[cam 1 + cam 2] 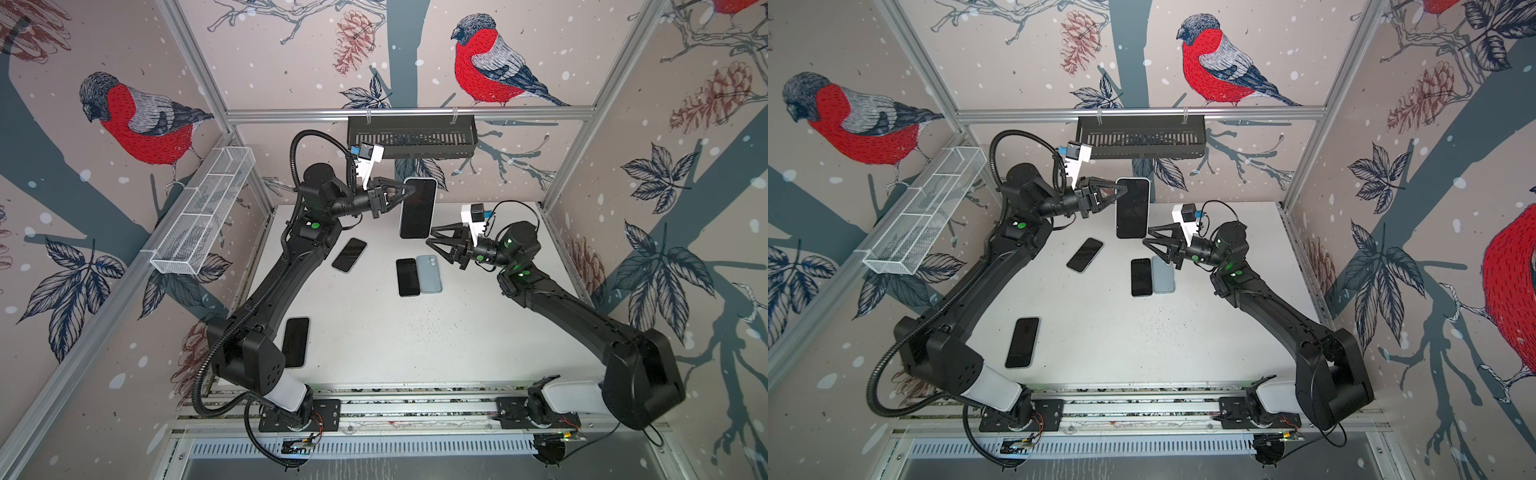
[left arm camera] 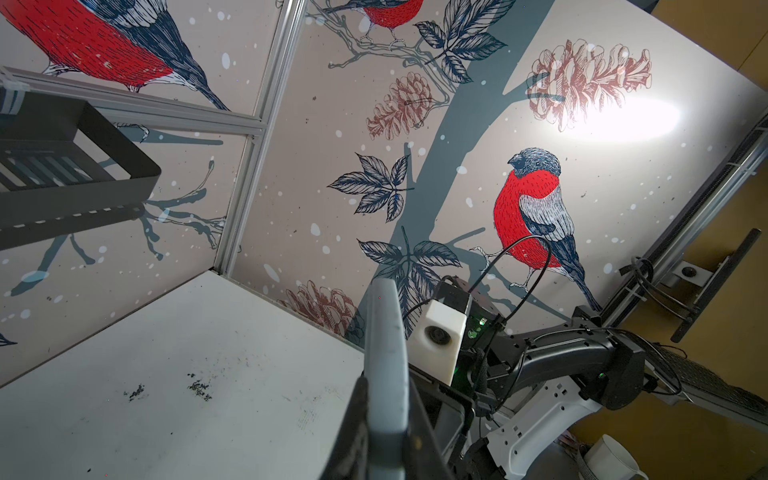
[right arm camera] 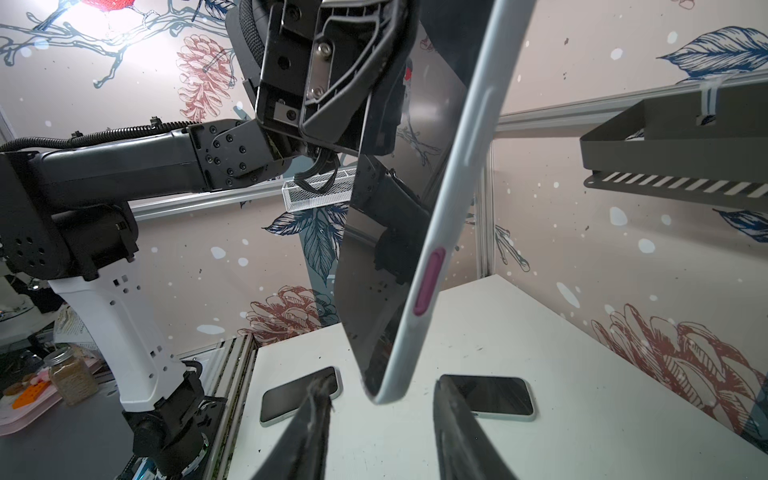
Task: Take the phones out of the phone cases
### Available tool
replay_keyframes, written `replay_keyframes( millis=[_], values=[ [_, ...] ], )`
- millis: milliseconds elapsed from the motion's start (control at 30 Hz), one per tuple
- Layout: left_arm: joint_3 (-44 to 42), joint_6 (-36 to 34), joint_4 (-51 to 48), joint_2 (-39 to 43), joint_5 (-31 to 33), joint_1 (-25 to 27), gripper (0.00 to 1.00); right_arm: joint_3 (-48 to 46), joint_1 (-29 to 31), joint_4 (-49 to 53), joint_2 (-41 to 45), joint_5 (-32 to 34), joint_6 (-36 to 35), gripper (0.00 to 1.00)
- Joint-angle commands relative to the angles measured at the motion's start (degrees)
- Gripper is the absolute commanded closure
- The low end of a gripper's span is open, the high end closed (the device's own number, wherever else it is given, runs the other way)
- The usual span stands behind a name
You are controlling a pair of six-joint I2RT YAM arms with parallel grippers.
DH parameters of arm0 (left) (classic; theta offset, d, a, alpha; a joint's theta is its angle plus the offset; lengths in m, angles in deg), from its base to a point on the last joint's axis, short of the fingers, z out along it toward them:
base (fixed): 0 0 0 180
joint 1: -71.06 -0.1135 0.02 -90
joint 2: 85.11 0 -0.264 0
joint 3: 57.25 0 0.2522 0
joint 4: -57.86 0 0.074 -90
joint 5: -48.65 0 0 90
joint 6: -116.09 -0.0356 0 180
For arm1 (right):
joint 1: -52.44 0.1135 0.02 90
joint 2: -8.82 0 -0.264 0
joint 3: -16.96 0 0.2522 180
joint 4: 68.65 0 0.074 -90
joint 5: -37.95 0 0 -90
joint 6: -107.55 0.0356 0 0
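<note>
The tabletop (image 1: 415, 332) carries four other handsets: one (image 1: 295, 342) near my left arm's base, one (image 1: 349, 254) lying at an angle, and a dark one (image 1: 407, 277) side by side with a blue-grey one lying back up (image 1: 429, 274). I judge they lie flat and well below the work.

The phone (image 1: 417, 208) is in the air above the back of the tabletop, screen toward the top views, long axis roughly upright. It is fully seated in its pale phone case (image 3: 453, 199).

My left gripper (image 1: 409, 190) is clamped tight on one long edge near the top. That grip leaves the lower end and the opposite edge free, which I think is the point: the other arm needs a bare corner to peel from.

My right gripper (image 3: 386, 415) sits just under that lower end, jaws partly apart. One finger stands to each side of the bottom corner, and neither visibly touches it.

The case's pink side button (image 3: 428, 282) faces the right wrist view, so the rim there is reachable.
</note>
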Motion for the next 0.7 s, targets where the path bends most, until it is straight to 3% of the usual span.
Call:
replay_keyframes(
  millis=[0, 667],
  values=[
    [-0.4, 0.4, 6.1, 0.7, -0.3, 0.1, 1.0, 0.6, 0.4, -2.3, -0.3, -1.7, 0.9, 0.59],
    [-1.6, 2.6, 9.1, 0.6, -0.7, 0.7, 1.0, 0.8, 1.2, -3.4, -0.8, -3.0, 0.0, 0.92]
  ],
)
